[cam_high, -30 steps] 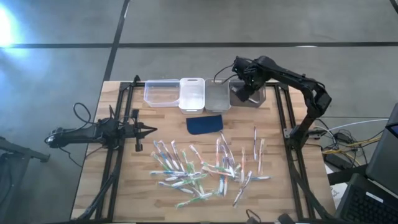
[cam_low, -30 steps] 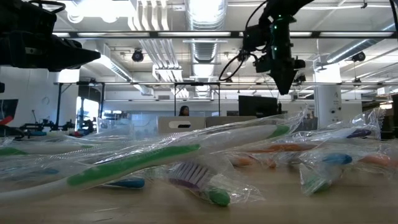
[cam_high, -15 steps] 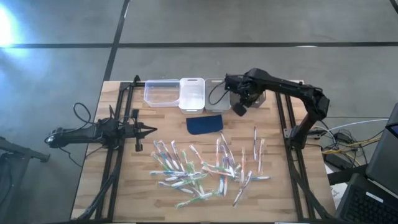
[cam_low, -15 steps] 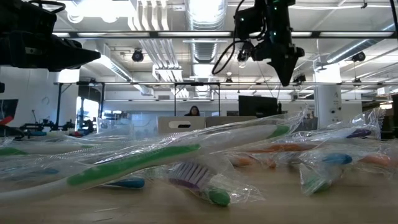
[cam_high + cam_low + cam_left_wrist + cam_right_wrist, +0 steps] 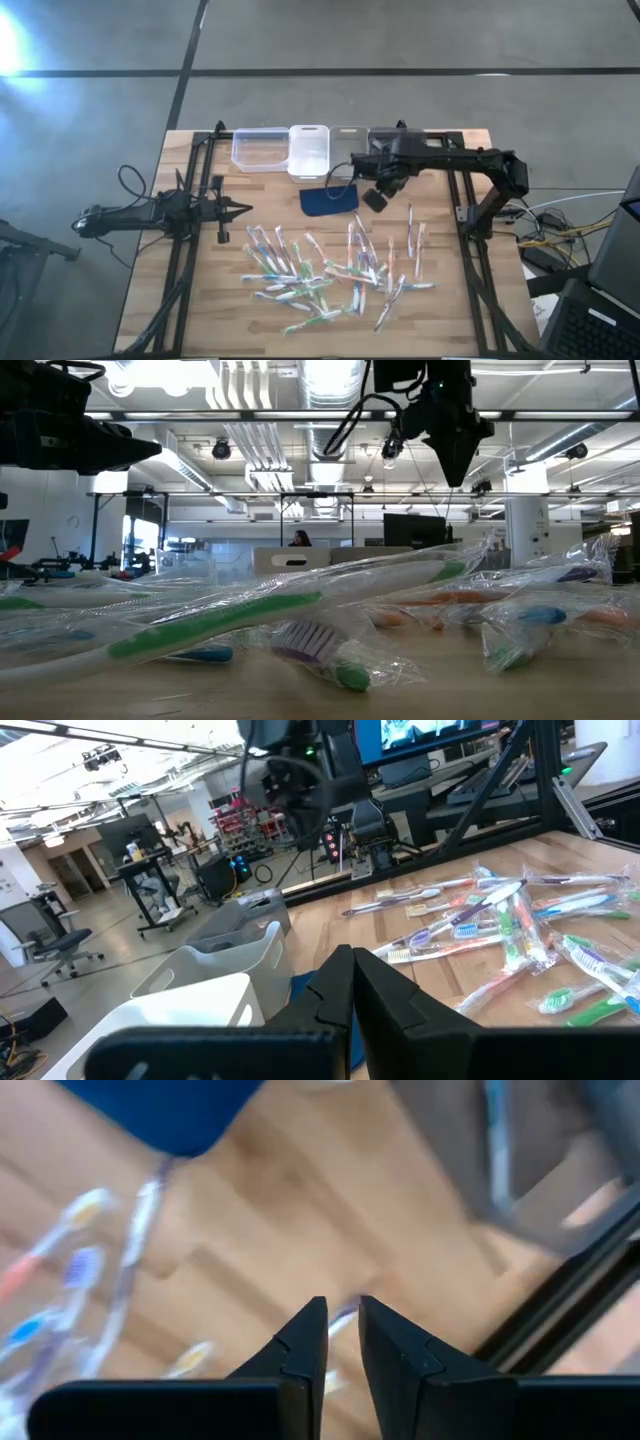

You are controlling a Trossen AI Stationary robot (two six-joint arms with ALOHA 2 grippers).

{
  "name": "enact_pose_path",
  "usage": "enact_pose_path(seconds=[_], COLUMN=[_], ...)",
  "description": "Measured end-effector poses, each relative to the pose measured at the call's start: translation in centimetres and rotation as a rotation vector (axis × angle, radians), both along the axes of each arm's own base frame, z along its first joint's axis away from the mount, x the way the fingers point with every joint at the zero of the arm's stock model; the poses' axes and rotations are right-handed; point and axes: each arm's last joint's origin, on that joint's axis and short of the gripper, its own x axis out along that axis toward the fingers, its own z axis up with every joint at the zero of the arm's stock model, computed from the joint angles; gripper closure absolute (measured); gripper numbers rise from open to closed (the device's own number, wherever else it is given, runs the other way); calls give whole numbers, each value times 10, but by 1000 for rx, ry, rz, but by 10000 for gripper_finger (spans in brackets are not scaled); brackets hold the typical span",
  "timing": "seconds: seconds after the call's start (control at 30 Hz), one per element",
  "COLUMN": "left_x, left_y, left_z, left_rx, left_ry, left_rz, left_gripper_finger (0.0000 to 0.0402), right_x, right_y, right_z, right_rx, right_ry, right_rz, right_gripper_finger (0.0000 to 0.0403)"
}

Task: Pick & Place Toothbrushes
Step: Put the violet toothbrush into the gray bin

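Many toothbrushes [image 5: 330, 265] in clear wrappers lie scattered flat on the near half of the wooden table; they also show in the low view [image 5: 220, 620] and the left wrist view [image 5: 490, 910]. My right gripper [image 5: 372, 200] hangs high above the table, pointing down, between the dark blue pad [image 5: 328, 199] and the far end of the toothbrush pile. Its fingers [image 5: 342, 1305] stand a narrow slit apart with nothing between them. My left gripper [image 5: 248, 208] rests level at the table's left, shut and holding nothing.
Along the far edge stands a row of small bins: a clear one [image 5: 258, 150], a white one [image 5: 309, 150] and a grey one [image 5: 348, 140]; my right arm covers the space beyond them. Black frame rails [image 5: 455, 200] run along both sides. Bare wood lies near the pad.
My right gripper has swung from above the far-right bin toward the table's near edge and leftward, staying high, and now hangs beside the blue pad. Its wrist has rolled on the way. The toothbrushes and my left arm have kept still.
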Motion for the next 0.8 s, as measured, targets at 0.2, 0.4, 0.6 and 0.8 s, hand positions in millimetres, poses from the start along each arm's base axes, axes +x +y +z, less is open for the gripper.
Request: enact_pose_path(seconds=[0.2, 0.4, 0.6, 0.8], left_x=[0, 0, 0, 0], left_y=[0, 0, 0, 0], left_z=[0, 0, 0, 0], left_rx=[0, 0, 0, 0], left_ry=[0, 0, 0, 0], left_rz=[0, -1, -1, -1], left_gripper_finger=[390, 390, 390, 390], right_x=[8, 11, 22, 32], right_y=[31, 62, 93, 115], right_z=[0, -1, -2, -8], right_rx=[40, 41, 71, 100], right_ry=[-65, -114, -262, -357], right_rz=[-38, -111, -126, -126], right_gripper_finger=[320, 306, 296, 297])
